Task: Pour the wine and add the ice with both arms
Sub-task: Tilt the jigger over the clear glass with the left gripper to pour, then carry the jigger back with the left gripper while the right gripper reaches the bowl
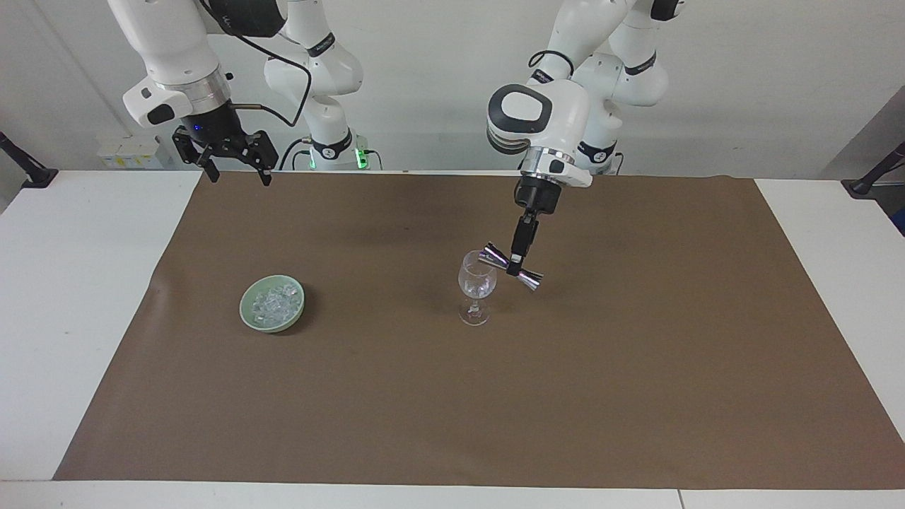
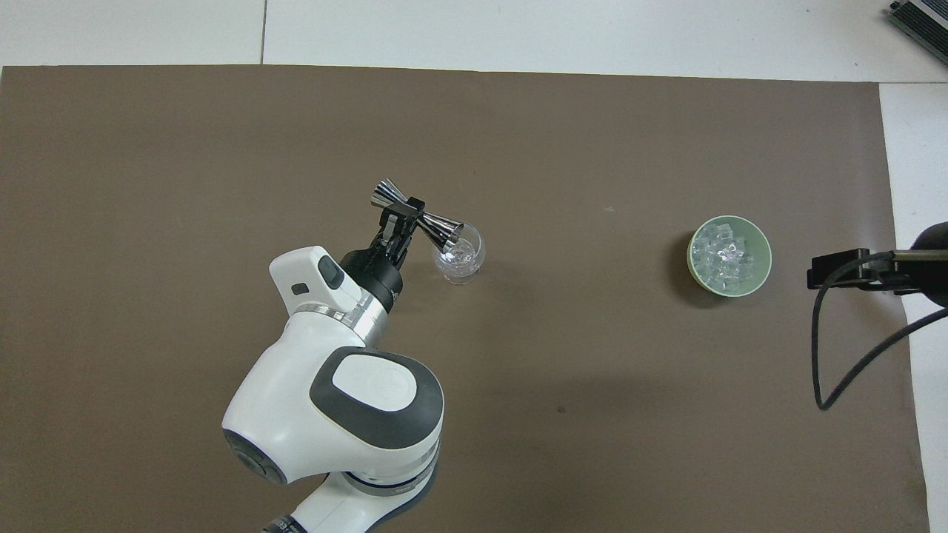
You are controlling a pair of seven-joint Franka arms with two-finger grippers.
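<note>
My left gripper (image 1: pixel 515 266) is shut on the waist of a silver double-ended jigger (image 1: pixel 493 255). It holds the jigger tilted, with one end at the rim of the clear stemmed wine glass (image 1: pixel 477 284). The same shows in the overhead view: left gripper (image 2: pixel 404 215), jigger (image 2: pixel 444 231), glass (image 2: pixel 461 260). The ice (image 1: pixel 274 301) lies as small clear cubes in a green bowl (image 1: pixel 245 307) toward the right arm's end of the table, and shows again from overhead (image 2: pixel 728 254). My right gripper (image 1: pixel 237 174) is open and empty, raised over the mat's short end just past the bowl, where it waits.
A brown mat (image 1: pixel 636 353) covers most of the white table (image 1: pixel 71 283). The glass stands near the mat's middle, well apart from the bowl (image 2: pixel 693 255). A black cable (image 2: pixel 818 355) hangs from the right arm.
</note>
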